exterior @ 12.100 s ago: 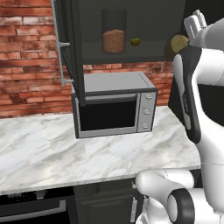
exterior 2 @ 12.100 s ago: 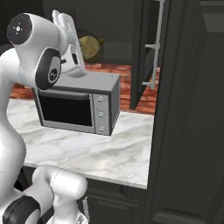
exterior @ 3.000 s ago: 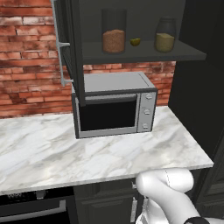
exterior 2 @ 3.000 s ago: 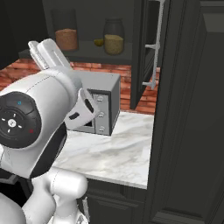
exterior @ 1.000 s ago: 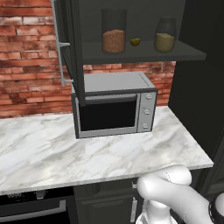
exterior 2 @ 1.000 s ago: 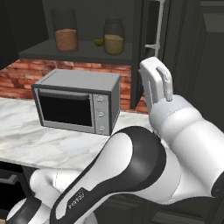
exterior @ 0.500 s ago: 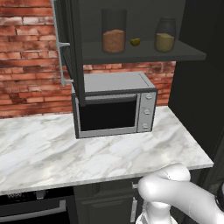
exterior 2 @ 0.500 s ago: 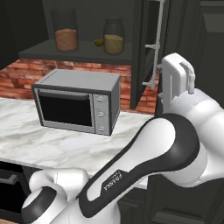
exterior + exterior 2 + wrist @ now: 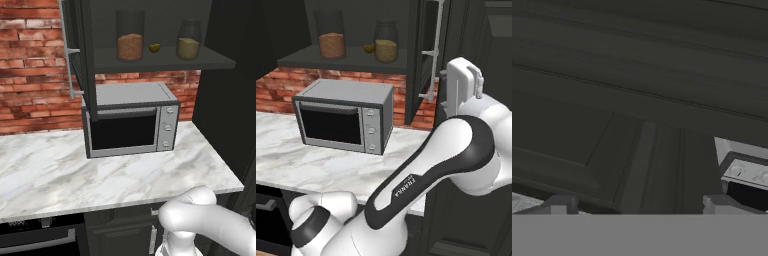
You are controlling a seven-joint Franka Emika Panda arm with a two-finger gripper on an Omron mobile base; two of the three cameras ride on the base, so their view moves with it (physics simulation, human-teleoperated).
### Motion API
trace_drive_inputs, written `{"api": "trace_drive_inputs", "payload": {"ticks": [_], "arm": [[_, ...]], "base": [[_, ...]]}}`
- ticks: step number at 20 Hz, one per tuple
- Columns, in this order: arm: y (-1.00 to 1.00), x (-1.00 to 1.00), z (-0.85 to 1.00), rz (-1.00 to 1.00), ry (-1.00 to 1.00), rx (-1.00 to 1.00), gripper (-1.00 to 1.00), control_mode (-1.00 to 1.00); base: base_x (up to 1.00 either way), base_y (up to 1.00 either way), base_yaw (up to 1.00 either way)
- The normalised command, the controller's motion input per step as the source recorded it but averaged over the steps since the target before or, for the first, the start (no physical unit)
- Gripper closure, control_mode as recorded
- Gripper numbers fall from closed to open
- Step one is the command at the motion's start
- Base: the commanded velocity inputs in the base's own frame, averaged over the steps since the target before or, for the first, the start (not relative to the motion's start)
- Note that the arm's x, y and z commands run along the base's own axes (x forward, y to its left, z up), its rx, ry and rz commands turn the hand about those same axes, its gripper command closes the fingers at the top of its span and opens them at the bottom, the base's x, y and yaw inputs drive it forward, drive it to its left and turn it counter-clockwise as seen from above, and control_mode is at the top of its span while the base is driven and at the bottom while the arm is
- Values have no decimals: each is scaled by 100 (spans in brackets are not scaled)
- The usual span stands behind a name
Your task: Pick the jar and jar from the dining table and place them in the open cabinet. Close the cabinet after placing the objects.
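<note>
Both jars sit on the cabinet shelf point(image 9: 165, 59): the jar with reddish-brown filling point(image 9: 130, 37) to the left, the jar with olive-yellow filling point(image 9: 189, 41) to the right, a small yellow fruit point(image 9: 154, 48) between them. Placing looks done; closing the cabinet remains.

Hand point(image 9: 637, 202): fingertips spread wide, nothing between them. It faces a dark panelled surface close up, judged to be the right cabinet door point(image 9: 426, 55), which stands open with its silver bar handle point(image 9: 438, 47) toward the arm.

Step in hand, as judged: swing the right door shut.
- Bring the hand to the outer face of the door, near the handle edge, away from the hinge.
- Push along the door's arc, not straight in.
- Keep the elbow off the microwave point(image 9: 346, 116) and the desk point(image 9: 100, 175).
- The left door point(image 9: 80, 55) also stands open; it needs the same.

Hard to make out:
- Whether the fingertips touch the panel: cannot tell.
- Hinges unseen.
</note>
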Motion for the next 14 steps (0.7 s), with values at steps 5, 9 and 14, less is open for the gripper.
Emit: {"api": "trace_drive_inputs", "payload": {"ticks": [5,9,14], "arm": [[16,29,0,0,8,-2,-100,-100],[24,7,0,-1,6,-2,-100,-100],[61,-26,0,0,1,-6,-100,-100]], "base": [[0,0,0],[0,0,0],[0,0,0]]}}
